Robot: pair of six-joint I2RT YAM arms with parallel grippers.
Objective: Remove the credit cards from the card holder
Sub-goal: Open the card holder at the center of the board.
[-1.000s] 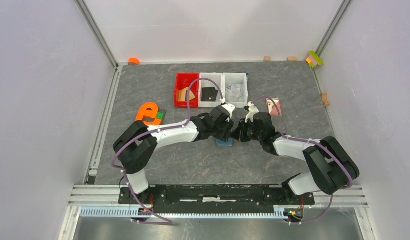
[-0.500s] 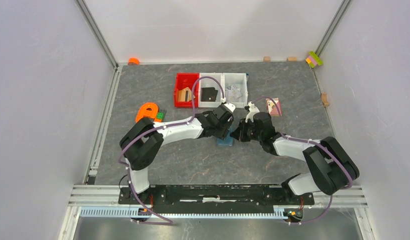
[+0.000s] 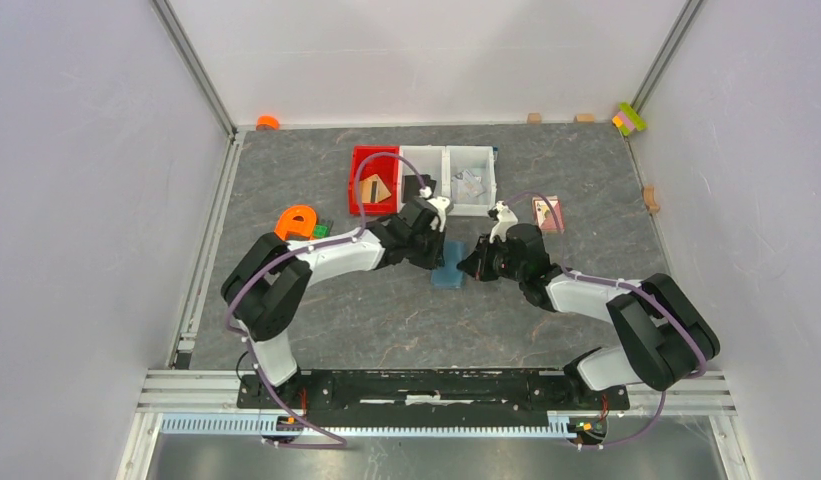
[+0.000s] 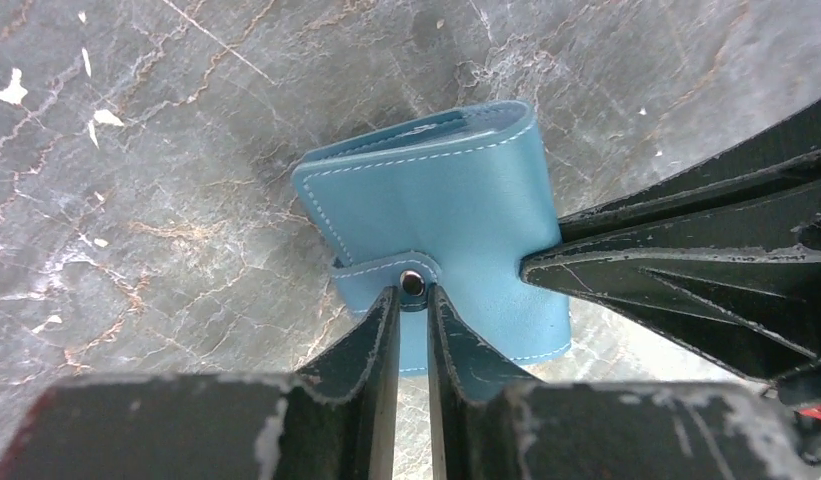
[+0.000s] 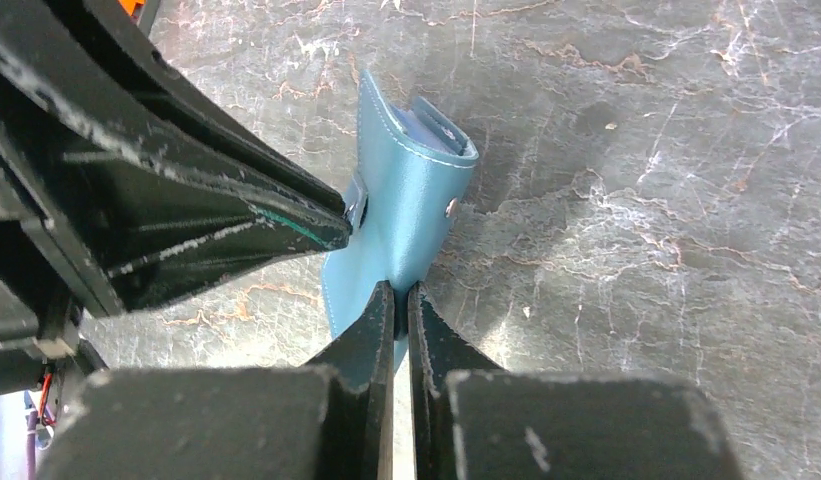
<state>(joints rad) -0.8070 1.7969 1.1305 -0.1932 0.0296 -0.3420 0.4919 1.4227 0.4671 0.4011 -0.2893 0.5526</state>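
The card holder (image 4: 436, 210) sits on the table (image 3: 546, 180) just on the near side of the row of bins (image 3: 423, 149), in line with the middle bin. It is folded shut, and one long edge appears lifted off the surface. Both arms work it together. The right gripper (image 5: 396, 300) has its fingers pressed together on the holder's blue cover at the edge facing the right arm, which looks meant to anchor the body. The left gripper (image 4: 413, 300) has narrowed onto the snap tab (image 4: 386, 272), its tips flanking the metal stud and apparently nipping the strap. I judge this grip is set to peel the snap open against the right arm's hold.

No credit cards show. Only paler inner layers peek out at the end nearest the bins, so whether any are inside cannot be told.

Each arm reaches from its base with the elbow bowed outward and the forearm angled inward. The wrists are low and meet nearly tip to tip over the holder on the near side of the bins.
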